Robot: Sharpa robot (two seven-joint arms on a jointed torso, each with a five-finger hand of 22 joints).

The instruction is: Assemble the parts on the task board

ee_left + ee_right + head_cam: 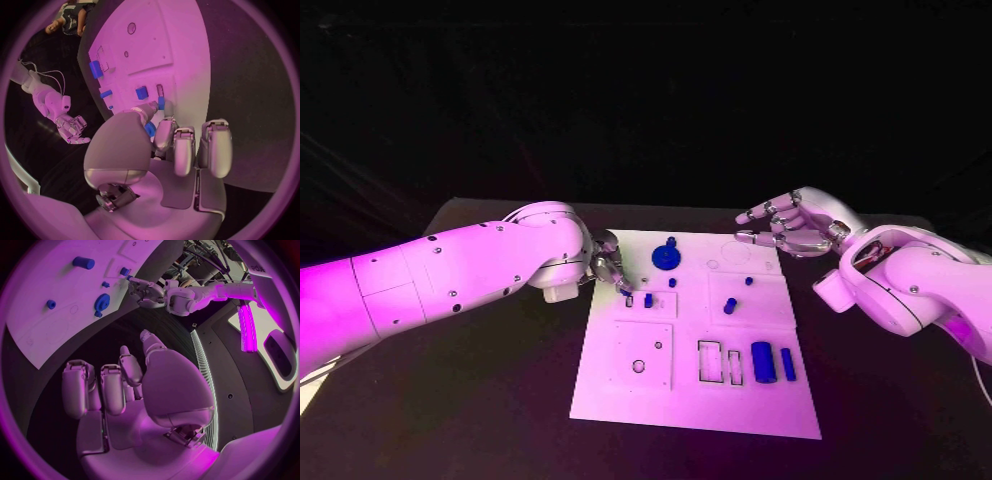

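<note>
A black table (488, 400) carries the white task board (678, 410).

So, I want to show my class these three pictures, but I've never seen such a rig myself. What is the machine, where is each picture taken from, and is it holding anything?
It is a robot with two white arms, each ending in a silver hand. The square picture looks down from its head at a black table. On that lies a white board with small blue parts, such as a round disc and a block. The two round pictures come from cameras at the wrists, behind each hand. The left hand is down at the board's edge, its fingers by a blue part; whether it grips it, I cannot tell. The right hand hovers beyond the board's far corner, fingers apart, holding nothing.
</note>
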